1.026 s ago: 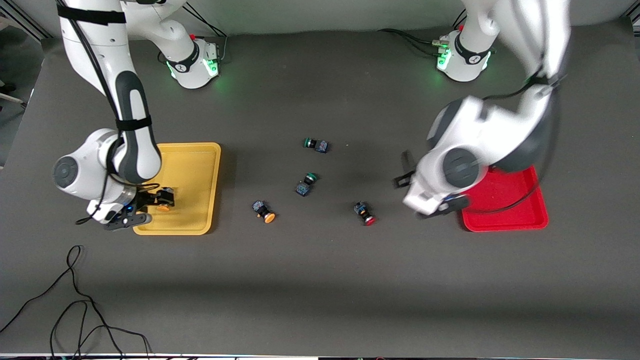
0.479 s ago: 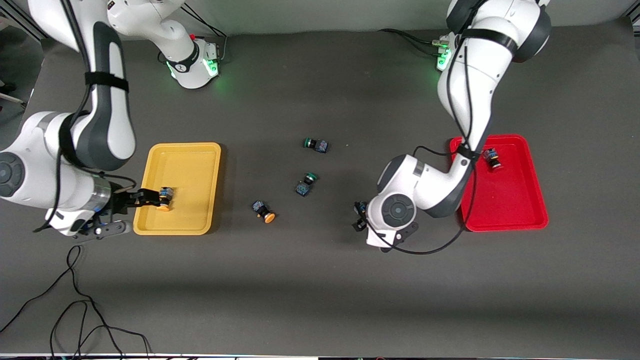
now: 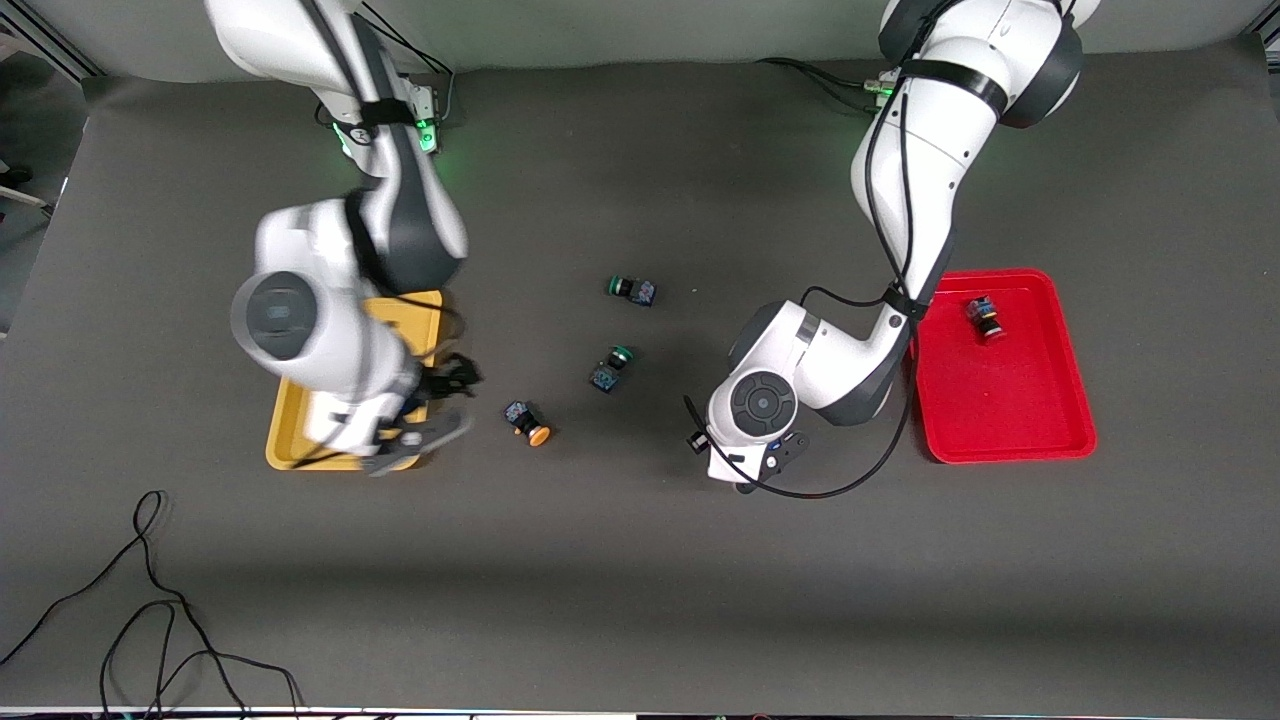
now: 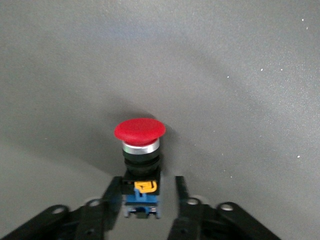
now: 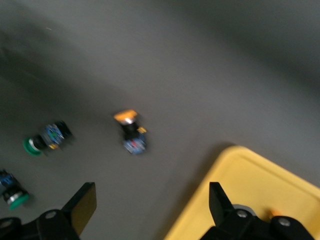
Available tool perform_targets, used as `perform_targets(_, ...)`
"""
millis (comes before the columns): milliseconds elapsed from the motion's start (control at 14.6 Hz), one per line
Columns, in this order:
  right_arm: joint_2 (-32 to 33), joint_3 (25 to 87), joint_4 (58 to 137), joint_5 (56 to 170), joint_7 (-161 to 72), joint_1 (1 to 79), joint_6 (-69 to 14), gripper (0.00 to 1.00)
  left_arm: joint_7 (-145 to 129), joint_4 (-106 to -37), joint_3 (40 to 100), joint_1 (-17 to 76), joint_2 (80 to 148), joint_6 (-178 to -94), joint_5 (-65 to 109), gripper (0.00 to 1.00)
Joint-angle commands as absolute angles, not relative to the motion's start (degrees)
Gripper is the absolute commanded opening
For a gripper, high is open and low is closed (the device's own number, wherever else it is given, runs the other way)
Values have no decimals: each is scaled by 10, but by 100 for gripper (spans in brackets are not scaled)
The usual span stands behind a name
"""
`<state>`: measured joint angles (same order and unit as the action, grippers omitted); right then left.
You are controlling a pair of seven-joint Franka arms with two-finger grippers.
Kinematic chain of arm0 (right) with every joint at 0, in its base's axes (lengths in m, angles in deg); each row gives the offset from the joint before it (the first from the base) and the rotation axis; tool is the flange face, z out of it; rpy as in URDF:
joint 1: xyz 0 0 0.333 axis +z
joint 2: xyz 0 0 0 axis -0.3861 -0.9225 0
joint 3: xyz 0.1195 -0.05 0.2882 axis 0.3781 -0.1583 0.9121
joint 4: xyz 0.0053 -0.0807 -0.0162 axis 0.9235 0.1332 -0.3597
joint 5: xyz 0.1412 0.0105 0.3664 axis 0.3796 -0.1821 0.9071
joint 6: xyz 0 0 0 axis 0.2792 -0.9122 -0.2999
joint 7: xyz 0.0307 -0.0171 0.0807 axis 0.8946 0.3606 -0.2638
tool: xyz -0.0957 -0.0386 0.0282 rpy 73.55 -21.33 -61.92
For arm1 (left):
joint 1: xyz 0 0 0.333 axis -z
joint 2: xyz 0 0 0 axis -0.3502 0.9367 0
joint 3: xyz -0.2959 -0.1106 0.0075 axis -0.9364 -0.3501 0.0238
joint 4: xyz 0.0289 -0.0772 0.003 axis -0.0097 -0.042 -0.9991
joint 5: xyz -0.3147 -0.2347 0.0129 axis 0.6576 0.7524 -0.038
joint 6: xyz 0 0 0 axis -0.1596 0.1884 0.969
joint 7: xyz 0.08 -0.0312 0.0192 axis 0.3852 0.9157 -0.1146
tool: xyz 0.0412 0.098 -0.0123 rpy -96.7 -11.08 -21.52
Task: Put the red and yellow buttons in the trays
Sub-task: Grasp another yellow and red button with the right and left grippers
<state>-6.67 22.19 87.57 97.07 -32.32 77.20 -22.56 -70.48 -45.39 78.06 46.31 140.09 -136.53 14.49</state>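
Red-capped button [image 4: 140,150] lies on its side w/ its black-and-blue body between the left hand [image 4: 145,200] fingers, which straddle it, not yet closed on it. To do this pick well: centre the fingers on the blue base, not the cap, close square so it doesn't tip or squirt out, lift straight up, then carry to the red tray [image 3: 1070,440] at the left arm's end of the table. Left wrist view shows a gap each side of the body, so the hand is open fairly narrow, just wider than the button. In front view the button is hidden under that hand.

Right hand [image 5: 150,205] is spread wide, empty, over the table just past the yellow tray [image 3: 285,455] rim, heading toward the yellow-capped button [image 3: 530,422] lying on its side on the table btwn tray and the two green-capped ones [image 3: 612,365]. One yellow button looks to be in the yellow tray already (only partly seen in right wrist view). Other red button [image 3: 984,317] lies in the red tray, farther from the front camera.
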Motion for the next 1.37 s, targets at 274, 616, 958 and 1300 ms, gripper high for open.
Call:
perform_targets(274, -117, 267, 1020, 987, -314, 814, -510, 100, -678, -416, 792, 449, 1344, -1214, 141, 0)
perform_targets(616, -149, 317, 1069, 997, -314, 813, -621, 100, -491, -488, 794, 364, 1188, -1057, 138, 0)
perform_targets(958, -168, 323, 1074, 998, -314, 808, -646, 99, -297, -643, 796, 265, 1099, -1112, 113, 0)
perform_targets(1300, -167, 325, 1072, 999, -309, 803, -636, 18, -213, -819, 795, 194, 1082, -1334, 89, 0)
